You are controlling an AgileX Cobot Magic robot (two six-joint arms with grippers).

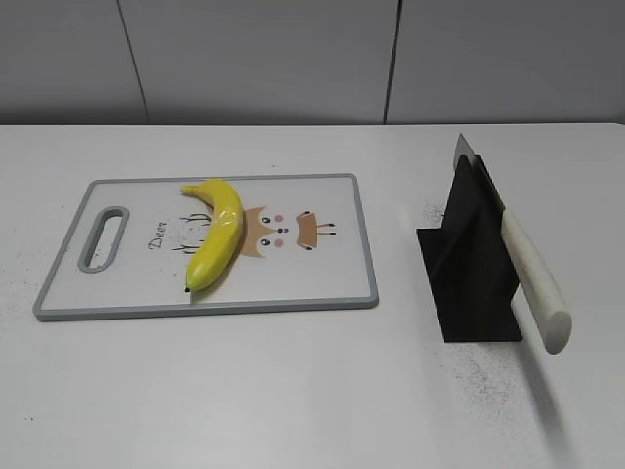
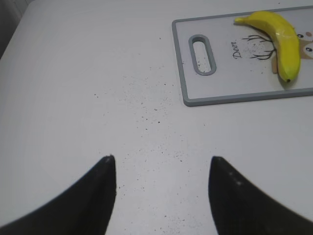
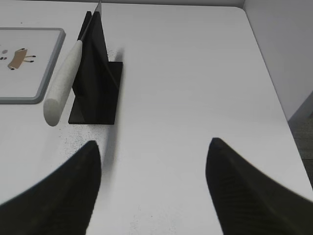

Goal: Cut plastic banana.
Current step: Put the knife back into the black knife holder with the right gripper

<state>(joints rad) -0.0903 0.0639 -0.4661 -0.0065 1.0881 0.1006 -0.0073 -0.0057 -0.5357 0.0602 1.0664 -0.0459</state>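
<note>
The plastic banana (image 1: 217, 234) is glossy yellow and lies on a white cutting board (image 1: 322, 283) with a grey rim; it also shows in the left wrist view (image 2: 283, 41). A knife with a white handle (image 1: 535, 283) rests in a black holder (image 1: 469, 264) to the right of the board, handle pointing toward the front; it also shows in the right wrist view (image 3: 63, 83). My left gripper (image 2: 161, 164) is open and empty over bare table, left of the board. My right gripper (image 3: 154, 147) is open and empty, right of the holder. Neither gripper shows in the exterior view.
The board has a handle slot (image 1: 104, 236) at its left end and a deer drawing (image 1: 283, 230) in the middle. The white table's right edge (image 3: 274, 88) runs close to my right gripper. Dark specks dot the table top.
</note>
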